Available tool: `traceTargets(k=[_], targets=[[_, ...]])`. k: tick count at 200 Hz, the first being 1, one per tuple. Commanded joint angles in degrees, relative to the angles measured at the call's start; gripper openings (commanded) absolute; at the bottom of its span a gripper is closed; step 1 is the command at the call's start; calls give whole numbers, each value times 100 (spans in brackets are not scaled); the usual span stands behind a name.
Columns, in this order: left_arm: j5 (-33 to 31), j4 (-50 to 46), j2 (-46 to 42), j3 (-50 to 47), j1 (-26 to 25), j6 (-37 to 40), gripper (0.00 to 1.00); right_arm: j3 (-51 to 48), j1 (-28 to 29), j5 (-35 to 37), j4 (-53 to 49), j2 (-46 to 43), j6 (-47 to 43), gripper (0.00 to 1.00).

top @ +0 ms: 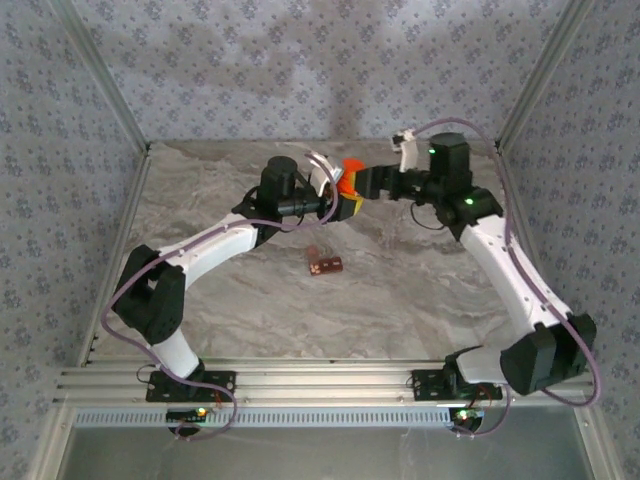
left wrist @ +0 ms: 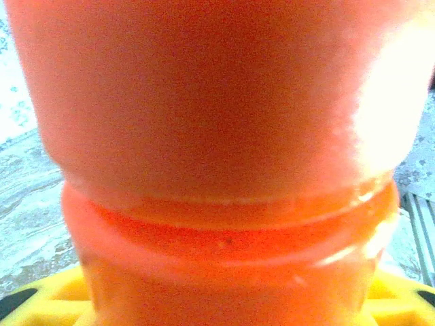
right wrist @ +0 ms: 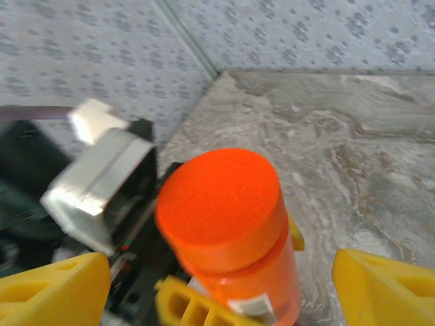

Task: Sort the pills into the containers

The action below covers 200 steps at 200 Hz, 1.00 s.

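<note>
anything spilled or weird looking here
Nothing stands out. The orange bottle is held in the left gripper with its cap on, the right gripper open around the cap, and the containers lie on the table with no loose pills visible.

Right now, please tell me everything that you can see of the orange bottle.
The bottle is a small cylinder of translucent orange plastic. It has a smooth, opaque orange cap, which is on, and a pale label low on its side. It is held above the table, towards the far middle. The left gripper clamps its body between yellow fingers. The right gripper faces the cap and is open, its fingers apart from the bottle.
</note>
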Motion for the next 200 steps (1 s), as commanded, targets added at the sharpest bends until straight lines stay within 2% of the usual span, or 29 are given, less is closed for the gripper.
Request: traceTargets(k=[1,44,80,149,200], targets=[[416,215,-198,191,79,112,0,55,-443,-1456,158,-296,-342,87],[1252,94,-127,376,175,-50,0,659,-711,-2293,-201,268,-779,87],[1621,-44,-25,578,169,-177,0,1156,-637,-2413,-690,782,-1129,85],[1699,-165,30,694,146,-190,0,1466,-359,-2328,-832,1126,-1253,80],[1696,-214,26,693,131,-158,0,1568,-257,-2260,-816,1244,-1211,74]])
